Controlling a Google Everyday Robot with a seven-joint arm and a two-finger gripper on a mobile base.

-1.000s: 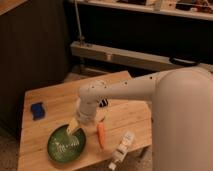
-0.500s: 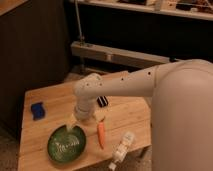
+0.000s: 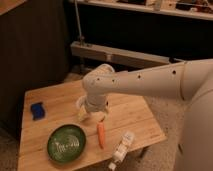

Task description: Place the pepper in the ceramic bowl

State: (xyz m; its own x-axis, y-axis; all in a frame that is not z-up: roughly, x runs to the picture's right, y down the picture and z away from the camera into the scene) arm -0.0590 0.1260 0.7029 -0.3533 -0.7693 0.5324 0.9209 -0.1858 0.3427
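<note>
The orange pepper (image 3: 101, 135) lies on the wooden table (image 3: 60, 105), pointing toward the front edge, just right of the dark green ceramic bowl (image 3: 66, 144). The bowl sits near the table's front left and holds only its pale markings. My gripper (image 3: 92, 116) hangs below the white arm's wrist, above the table, just behind the pepper and up-right of the bowl. It holds nothing that I can see.
A blue block (image 3: 37, 110) lies at the table's left. A white bottle (image 3: 121, 150) lies on its side near the front right edge. A metal rail (image 3: 125, 56) and dark cabinets stand behind the table.
My gripper has risen and moved back and right, from over the bowl's rim to a spot behind the pepper. The pepper, bowl and bottle have stayed in place.
</note>
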